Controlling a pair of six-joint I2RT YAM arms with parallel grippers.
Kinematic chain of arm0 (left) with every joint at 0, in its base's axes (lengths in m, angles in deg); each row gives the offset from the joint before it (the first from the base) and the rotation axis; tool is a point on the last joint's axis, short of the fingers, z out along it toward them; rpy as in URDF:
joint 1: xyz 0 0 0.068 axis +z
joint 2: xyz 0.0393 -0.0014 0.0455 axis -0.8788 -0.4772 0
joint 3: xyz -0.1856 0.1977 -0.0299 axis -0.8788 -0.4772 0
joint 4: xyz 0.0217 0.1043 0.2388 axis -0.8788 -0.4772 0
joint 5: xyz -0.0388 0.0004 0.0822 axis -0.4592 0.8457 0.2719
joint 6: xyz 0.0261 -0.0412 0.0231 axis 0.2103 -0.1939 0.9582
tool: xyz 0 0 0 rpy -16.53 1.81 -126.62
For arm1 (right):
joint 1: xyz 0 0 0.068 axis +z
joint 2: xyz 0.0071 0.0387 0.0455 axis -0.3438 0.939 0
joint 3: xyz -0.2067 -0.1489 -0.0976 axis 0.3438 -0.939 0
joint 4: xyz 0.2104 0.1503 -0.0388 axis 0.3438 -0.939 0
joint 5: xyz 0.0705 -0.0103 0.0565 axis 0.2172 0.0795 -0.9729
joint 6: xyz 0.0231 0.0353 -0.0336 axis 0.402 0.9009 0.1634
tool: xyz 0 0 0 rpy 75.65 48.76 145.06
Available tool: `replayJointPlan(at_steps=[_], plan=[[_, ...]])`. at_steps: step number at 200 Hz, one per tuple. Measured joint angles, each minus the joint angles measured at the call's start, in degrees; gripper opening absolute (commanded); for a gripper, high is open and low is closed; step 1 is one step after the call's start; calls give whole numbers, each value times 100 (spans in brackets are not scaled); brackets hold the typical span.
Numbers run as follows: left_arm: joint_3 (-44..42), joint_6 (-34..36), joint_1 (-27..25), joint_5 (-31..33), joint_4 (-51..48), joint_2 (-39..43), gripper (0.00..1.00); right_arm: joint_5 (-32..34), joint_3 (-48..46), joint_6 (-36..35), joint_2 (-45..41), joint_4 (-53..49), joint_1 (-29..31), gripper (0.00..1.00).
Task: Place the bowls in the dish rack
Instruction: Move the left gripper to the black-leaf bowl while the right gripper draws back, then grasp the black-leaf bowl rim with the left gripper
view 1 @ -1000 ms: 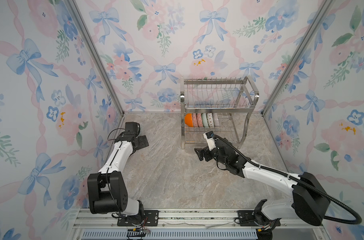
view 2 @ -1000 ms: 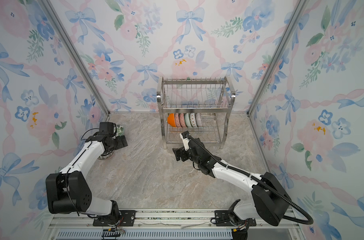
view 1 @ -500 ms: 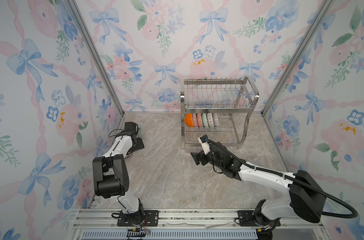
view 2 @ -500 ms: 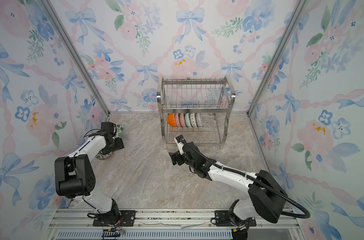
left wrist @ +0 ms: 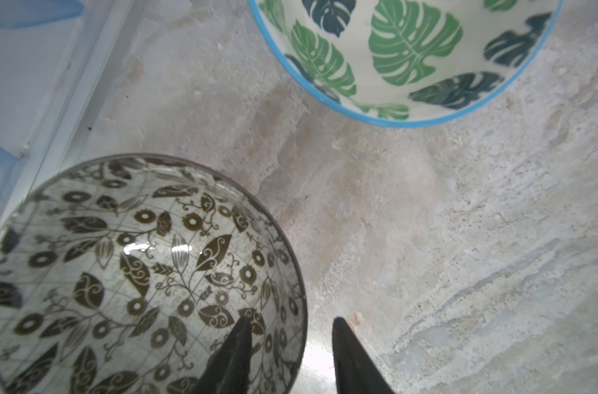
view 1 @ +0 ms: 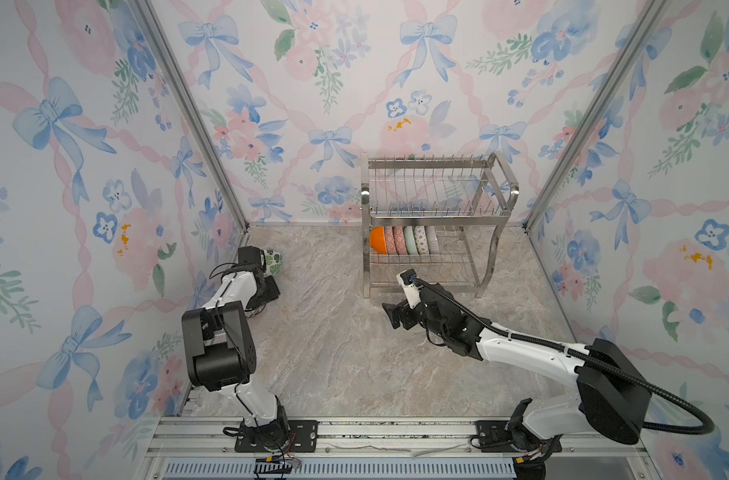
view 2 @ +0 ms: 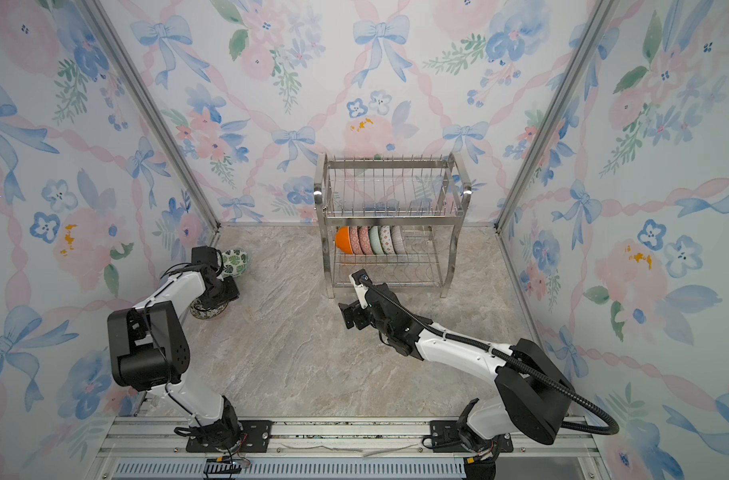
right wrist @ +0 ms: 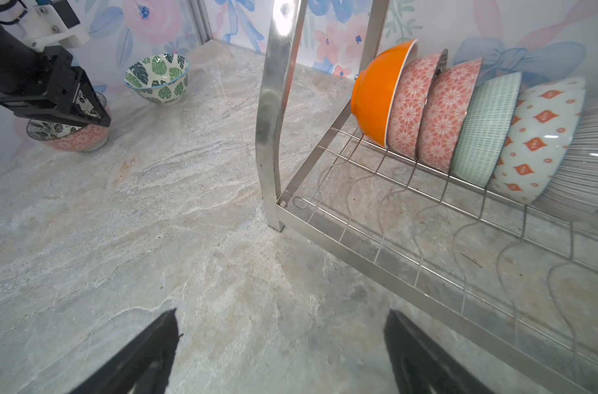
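1. Left end effector (left wrist: 290, 322): at the left edge of the surface (view 1: 333, 353). Its fingers stand apart astride a bowl rim, one inside and one outside, with a gap on each side.
2. Dark-leaf bowl (left wrist: 137, 273): upright, mouth up, against the left edge. Pink pattern outside in the right wrist view. It is the one item 1 straddles.
3. Green-leaf bowl (left wrist: 410, 58): upright, mouth up, blue rim. Near the far-left corner, apart from item 2.
4. Surface: grey-beige marble look.
5. Rack (view 1: 437, 199): two-tier steel wire, at the far edge right of the middle. Long axis parallel to that edge.
6. Row of bowls (right wrist: 461, 122): six on the lower tier, left half, standing on edge and leaning together. Bases face the left edge, mouths the right. The row runs along the rack's length. The orange bowl (view 1: 377, 240) is leftmost, then two pink, one green-lined, one white with orange diamonds, one grey-striped.
7. Right end effector (right wrist: 282, 314): fingers wide apart, over bare surface just before the rack's near-left leg.
8. Room: three walls (view 1: 84, 166) papered with blue bows and pink flowers, metal corner posts (view 1: 188, 112), and a rail (view 1: 396, 430) along the near edge carrying both arm bases.
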Motion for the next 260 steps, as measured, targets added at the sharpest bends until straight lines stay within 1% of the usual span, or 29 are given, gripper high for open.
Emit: replayJointPlan(at_steps=[37, 49, 63, 86, 92, 129, 157, 189, 211, 242, 260], plan=[[0, -11, 0, -68, 2, -15, 21, -138, -2, 9, 0, 118, 0, 97], [0, 11, 0, -83, 2, -15, 18, -225, -48, 28, -13, 262, 0, 97], [0, 13, 0, -105, 24, -17, 10, -374, -170, 74, -59, 481, -26, 97], [22, 57, 0, -70, 109, -15, 4, -629, -304, 142, -96, 737, -37, 96], [24, 57, 0, -59, 111, -15, 0, -678, -321, 157, -98, 807, -37, 96], [24, 57, -31, -42, 107, -15, 0, -868, -348, 203, -98, 1067, -39, 97], [24, 61, -214, 52, 122, -15, 0, -1040, -400, 269, -105, 1320, -39, 96], [24, 175, -651, 76, 127, -15, 0, -1161, -424, 315, -111, 1493, -39, 96], [22, 251, -1123, 170, 120, 2, 0, -1167, -424, 310, -146, 1502, -42, 97], [4, 273, -2194, 466, -20, 164, 0, -1220, -479, 299, -354, 1488, -74, 96], [-85, 249, -2789, 520, -129, 341, 0, -1248, -616, 282, -592, 1416, -133, 96]])
